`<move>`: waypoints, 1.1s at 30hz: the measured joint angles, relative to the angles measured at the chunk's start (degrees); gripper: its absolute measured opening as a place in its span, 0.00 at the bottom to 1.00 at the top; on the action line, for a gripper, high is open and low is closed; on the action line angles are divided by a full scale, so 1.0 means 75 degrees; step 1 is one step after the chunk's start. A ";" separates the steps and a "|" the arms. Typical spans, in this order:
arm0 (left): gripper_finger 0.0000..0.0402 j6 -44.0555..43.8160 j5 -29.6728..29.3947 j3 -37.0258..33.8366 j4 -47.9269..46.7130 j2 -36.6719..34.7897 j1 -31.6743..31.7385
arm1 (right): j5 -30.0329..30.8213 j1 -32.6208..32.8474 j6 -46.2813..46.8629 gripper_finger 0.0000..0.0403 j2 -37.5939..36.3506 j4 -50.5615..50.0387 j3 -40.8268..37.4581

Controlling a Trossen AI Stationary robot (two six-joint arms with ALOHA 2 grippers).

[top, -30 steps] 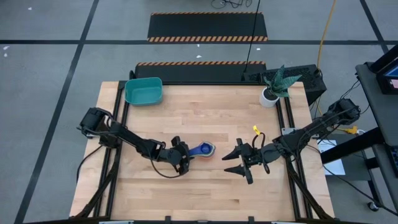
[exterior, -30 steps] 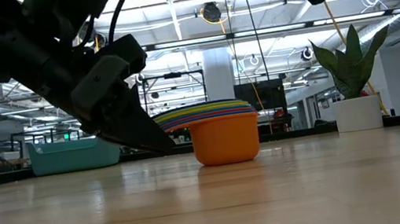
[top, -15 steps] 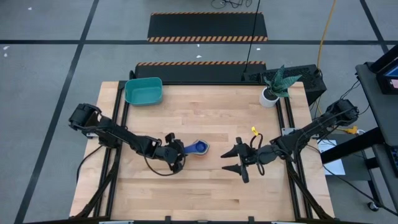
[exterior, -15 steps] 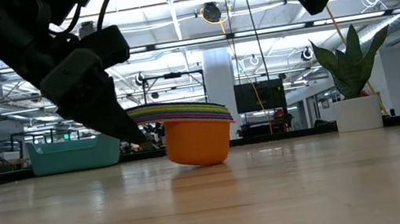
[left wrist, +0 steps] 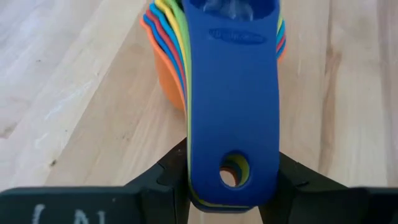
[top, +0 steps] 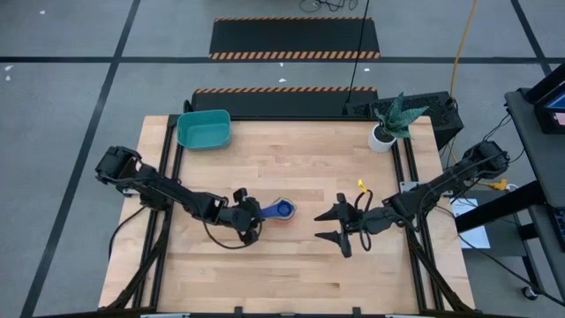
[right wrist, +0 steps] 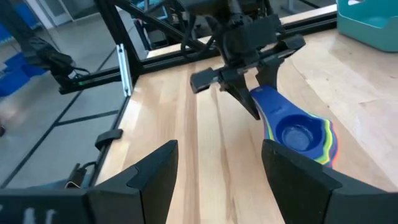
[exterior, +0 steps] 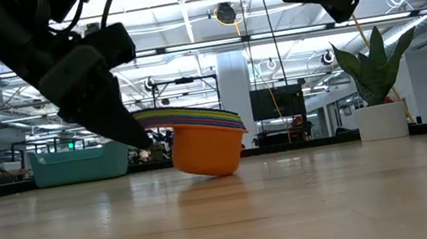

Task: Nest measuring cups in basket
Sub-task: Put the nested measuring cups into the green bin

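The measuring cups (top: pixel 282 210) sit nested in one stack near the middle of the table (top: pixel 291 265), the blue one on top and the orange one outermost beneath; the left gripper (top: pixel 253 215) has its fingers clamped on the stacked handles, which reach back between the jaws in the left wrist view, the blue handle (left wrist: pixel 233 118) uppermost with green and yellow edges under it; the bowls lie just ahead of the fingertips, toward the table's centre; in the low view the stack (exterior: pixel 200 143) tilts, its handle side raised, and it seems only one edge of the orange bowl touches the wood, though this is hard to tell; the basket (top: pixel 204 129) stands well apart at the far left corner; the right gripper (top: pixel 339 223) hangs above the table right of the cups, fingers spread, holding nothing.
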 joint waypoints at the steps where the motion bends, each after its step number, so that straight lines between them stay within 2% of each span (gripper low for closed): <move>1: 0.33 -0.0027 -0.0005 0.0000 0.0007 -0.0031 -0.0013 | -0.0003 0.0000 0.0009 0.56 -0.0003 0.0000 0.0000; 19: 0.33 0.0568 -0.0358 -0.0003 -0.0566 -0.1078 0.0043 | -0.0014 0.0000 0.0129 0.56 -0.0003 -0.0157 0.0000; 33: 0.33 0.1552 -0.0363 -0.0003 -0.0936 -0.2518 0.0322 | -0.0026 0.0000 0.0134 0.56 -0.0003 -0.0236 0.0000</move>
